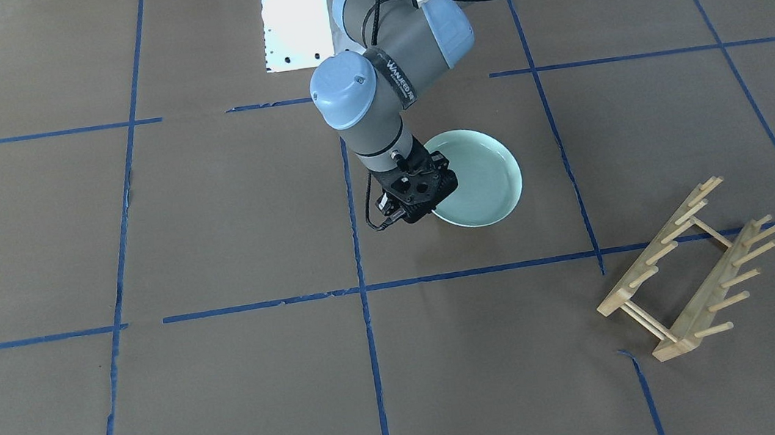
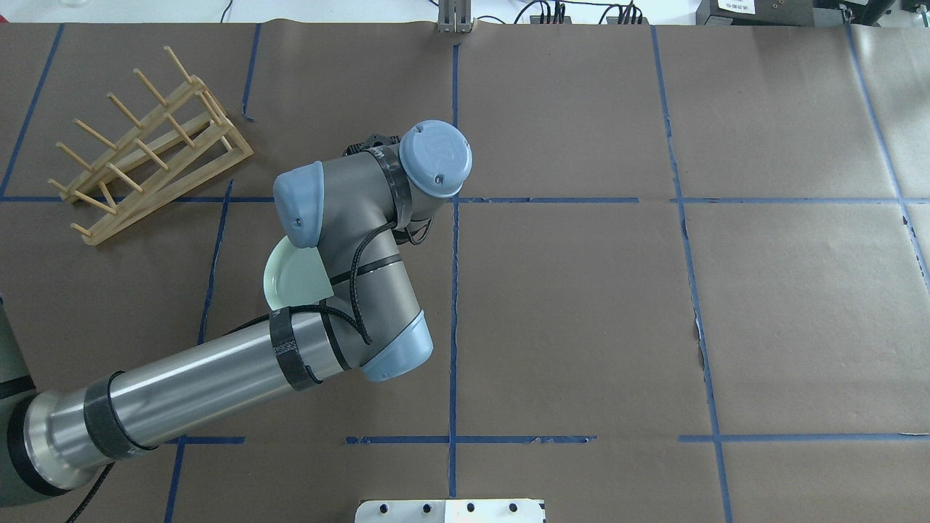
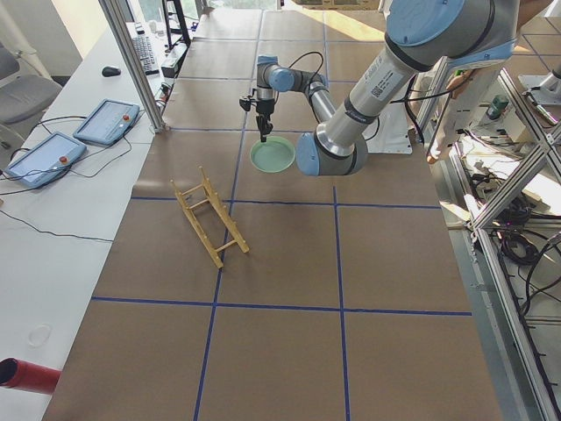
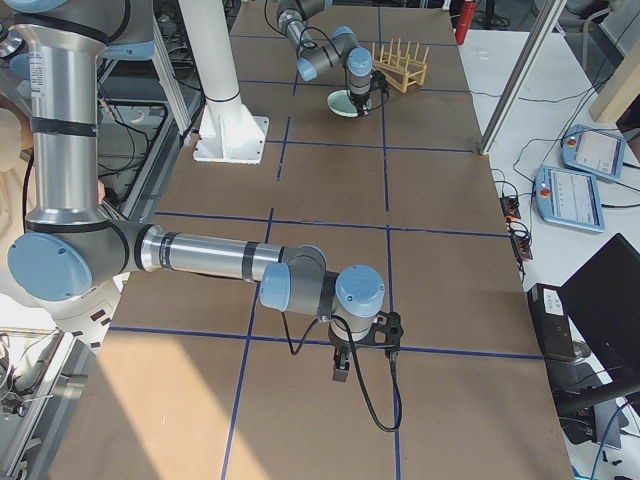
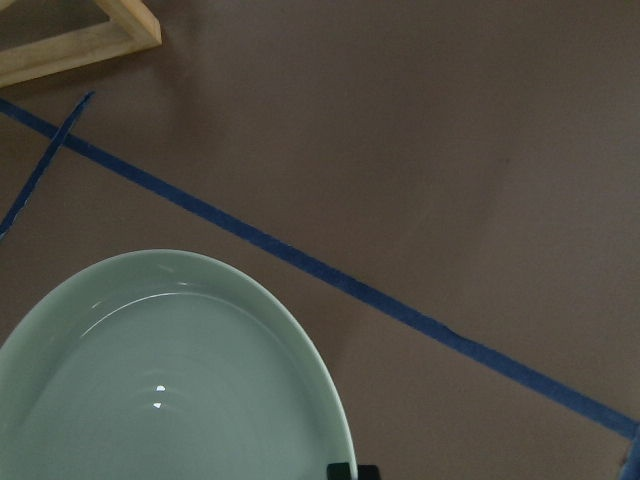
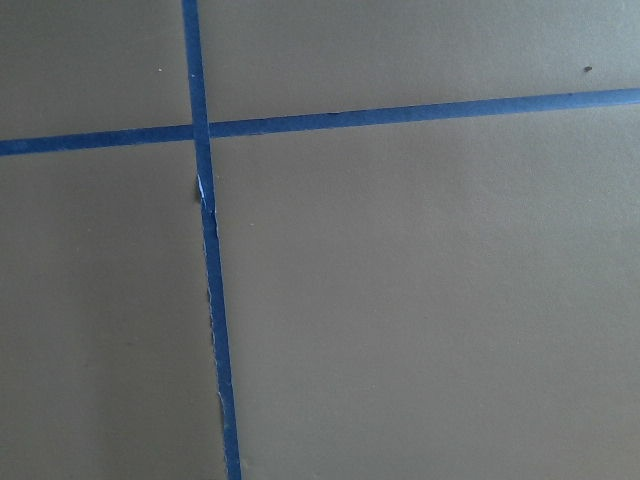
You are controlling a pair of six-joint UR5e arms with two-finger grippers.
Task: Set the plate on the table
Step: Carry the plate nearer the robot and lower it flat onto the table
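The pale mint-green plate [image 1: 482, 176] lies level, low over or on the brown table [image 1: 210, 217], near the middle of the taped grid. It also shows in the overhead view [image 2: 290, 280], partly under the arm, and in the left wrist view [image 5: 170, 390]. My left gripper [image 1: 429, 203] points down at the plate's rim on the side away from the rack and looks shut on it; its tips [image 5: 352, 470] meet the rim. My right gripper [image 4: 340, 368] hangs low over bare table far from the plate. I cannot tell whether it is open or shut.
The empty light wooden peg rack [image 1: 683, 277] stands on the table about one plate-width from the plate, also seen in the overhead view [image 2: 145, 145]. The white robot base [image 1: 297, 21] is at the table's robot side. Blue tape lines cross the paper.
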